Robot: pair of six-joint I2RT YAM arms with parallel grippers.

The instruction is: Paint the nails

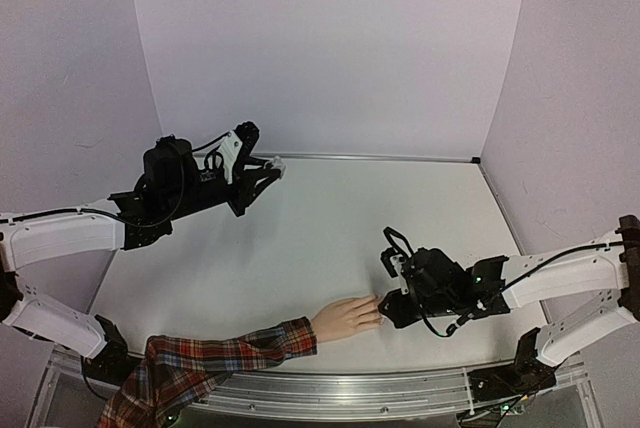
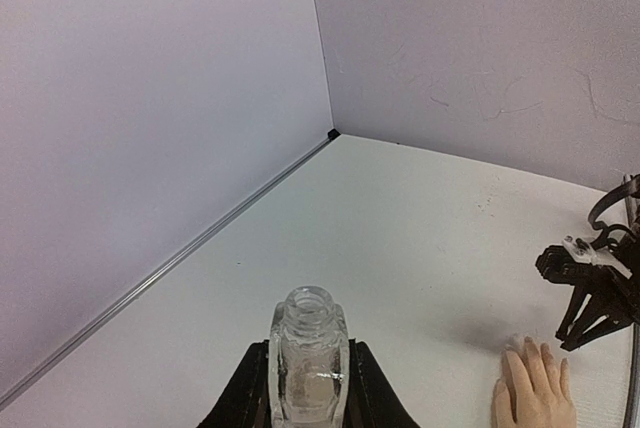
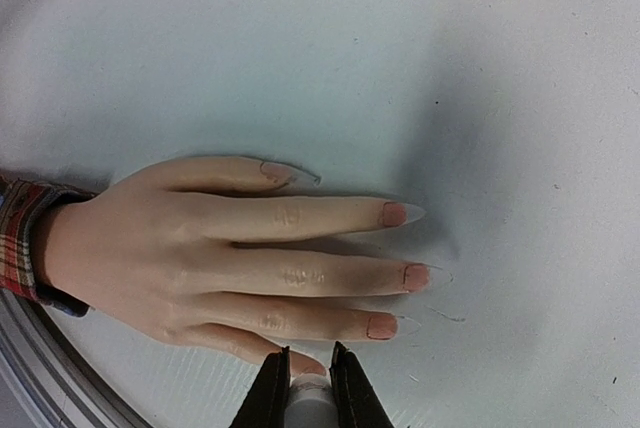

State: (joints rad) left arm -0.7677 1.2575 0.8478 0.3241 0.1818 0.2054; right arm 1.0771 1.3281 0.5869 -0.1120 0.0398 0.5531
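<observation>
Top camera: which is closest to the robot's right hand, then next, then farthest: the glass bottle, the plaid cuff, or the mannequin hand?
1. Mannequin hand: just left of the right hand, its fingertips right by it.
2. Plaid cuff: farther left, along the near edge.
3. Glass bottle: far across the table, at the back left.

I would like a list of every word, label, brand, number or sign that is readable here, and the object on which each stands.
None: no view shows readable text.
The clear glass bottle in the left claw has no label.
The white cap in the right claw is plain.
The mannequin hand, its nails and the plaid sleeve bear no writing.
</observation>
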